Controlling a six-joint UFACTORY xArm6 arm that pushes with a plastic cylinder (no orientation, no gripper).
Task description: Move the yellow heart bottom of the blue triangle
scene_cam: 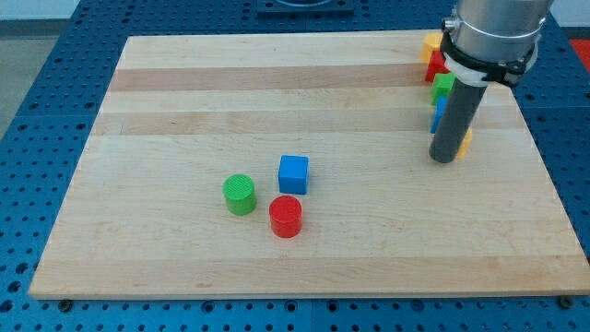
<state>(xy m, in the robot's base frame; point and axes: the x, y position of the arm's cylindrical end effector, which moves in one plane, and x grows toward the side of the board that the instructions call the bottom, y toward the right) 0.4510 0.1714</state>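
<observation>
My tip (443, 159) rests on the board at the view's right. A yellow block (466, 141), its shape mostly hidden by the rod, peeks out just right of the tip and touches it or nearly so. A blue block (439, 113), also partly hidden, shows at the rod's left edge just above the tip. I cannot make out the shape of either one.
Above the blue block, toward the view's top right, stand a green block (443, 86), a red block (435, 65) and another yellow block (431, 42). Near the middle sit a blue cube (293, 173), a green cylinder (240, 195) and a red cylinder (286, 217). The wooden board (166, 111) lies on a blue perforated table.
</observation>
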